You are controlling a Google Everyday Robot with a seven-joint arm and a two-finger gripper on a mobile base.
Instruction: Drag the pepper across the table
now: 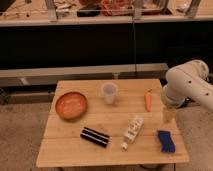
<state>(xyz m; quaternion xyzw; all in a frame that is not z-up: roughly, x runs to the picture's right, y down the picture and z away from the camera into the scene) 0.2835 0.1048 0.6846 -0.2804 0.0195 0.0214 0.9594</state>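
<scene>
Jaws beside one pepper (148, 100), one table (70, 148)

Nothing written can be read here. The white bottle (133, 129) lies on the surface (115, 150) just left of the tool (169, 116) and slightly nearer the front edge. Its label carries dark marks that are too small to make out. The dark packet (95, 136), farther left of the tool, shows only pale bands. The tool hangs at the surface's right edge.
</scene>
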